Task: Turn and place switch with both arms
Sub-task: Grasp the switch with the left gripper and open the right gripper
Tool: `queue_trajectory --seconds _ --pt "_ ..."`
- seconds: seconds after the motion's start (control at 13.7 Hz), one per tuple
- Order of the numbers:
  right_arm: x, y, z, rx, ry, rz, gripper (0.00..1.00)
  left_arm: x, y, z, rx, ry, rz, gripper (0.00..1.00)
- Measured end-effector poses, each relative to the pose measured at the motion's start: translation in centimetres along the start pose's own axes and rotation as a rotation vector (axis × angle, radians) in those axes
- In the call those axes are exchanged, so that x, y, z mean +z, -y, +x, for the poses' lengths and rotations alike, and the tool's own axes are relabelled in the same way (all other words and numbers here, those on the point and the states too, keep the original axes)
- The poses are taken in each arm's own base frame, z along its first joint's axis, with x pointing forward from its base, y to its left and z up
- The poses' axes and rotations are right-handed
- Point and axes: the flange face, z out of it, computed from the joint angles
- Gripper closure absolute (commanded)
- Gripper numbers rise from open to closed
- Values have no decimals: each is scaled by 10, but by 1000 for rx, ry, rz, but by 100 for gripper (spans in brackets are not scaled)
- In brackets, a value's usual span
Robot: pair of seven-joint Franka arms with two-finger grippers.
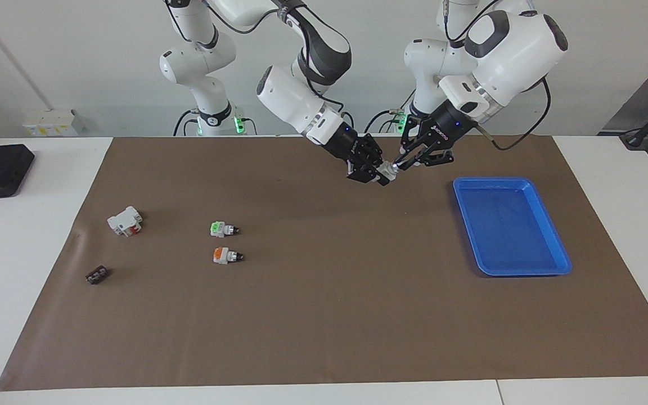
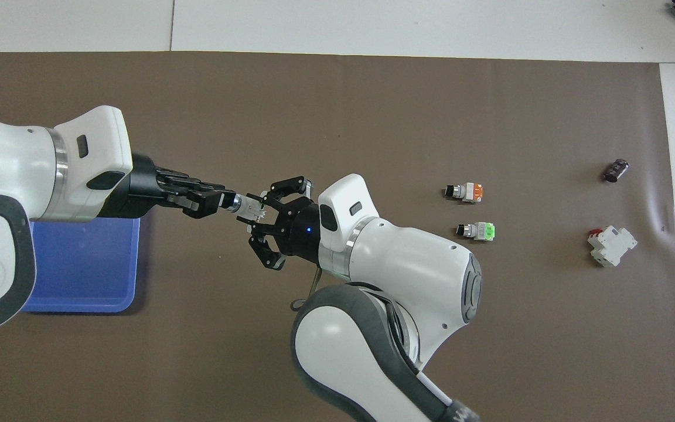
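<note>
switch (image 1: 387,170) level, knob toward left claw (image 1: 402,162); right claw (image 1: 370,175) clamps it, left claw is closing on it.

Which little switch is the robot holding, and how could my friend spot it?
Look above the brown mat, beside the blue tray, where the right pincer and left pincer meet. The switch is between them, in the air; the green one and orange one lie on the mat.

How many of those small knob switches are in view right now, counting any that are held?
3. One switch is held in the air between the right gripper and left gripper. The green-marked switch and orange-marked switch lie side by side on the mat.
</note>
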Motion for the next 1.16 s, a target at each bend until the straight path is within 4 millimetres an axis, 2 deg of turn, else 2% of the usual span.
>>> queue_trajectory --seconds 0.58,0.73,1.16 --pt "3 4 -2 0 6 2 100 1 5 -6 18 5 1 92" --pt "4 6 -2 -1 7 6 100 1 5 -8 22 5 0 100" --pt "5 8 -4 -1 11 9 100 3 6 -11 21 8 0 100"
